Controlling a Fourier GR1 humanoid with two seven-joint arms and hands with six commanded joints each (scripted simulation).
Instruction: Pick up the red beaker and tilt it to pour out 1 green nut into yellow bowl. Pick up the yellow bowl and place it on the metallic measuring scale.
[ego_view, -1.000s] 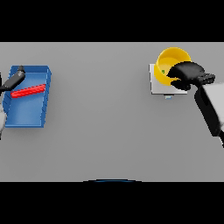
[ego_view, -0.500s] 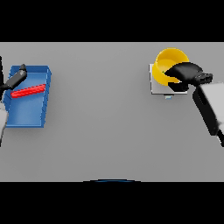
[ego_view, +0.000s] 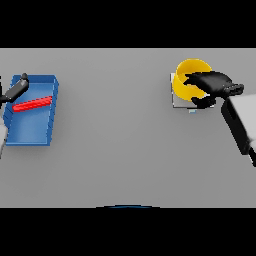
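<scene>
Over on the right side of the grey table (ego_view: 125, 150), the right hand (ego_view: 212, 85) is at the yellow bowl (ego_view: 187, 75), reaching in from the right edge on its white and grey arm. The fingers (ego_view: 192, 78) are curled over the bowl's near right rim, with the thumb (ego_view: 200, 103) hooked lower down against the bowl's outer side, so the hand is clamped on the rim. The bowl itself sits over the metallic measuring scale (ego_view: 176, 101), a pale square plate that peeks out along the bowl's left and lower edges. Whether the bowl rests fully on the plate or is held just above it, I cannot tell from this angle, and the inside of the bowl is mostly hidden by the dark hand.

Swing to the far left: a blue tray (ego_view: 47, 130) lies near the table's left edge, and inside it the red beaker (ego_view: 33, 104) lies on its side, slanting up towards the right. The left hand (ego_view: 15, 90) shows at the tray's upper left corner, a dark shape just beside the beaker's left end; I cannot tell if its fingers are apart or together. The two hands are well apart, at opposite ends of the table
</scene>
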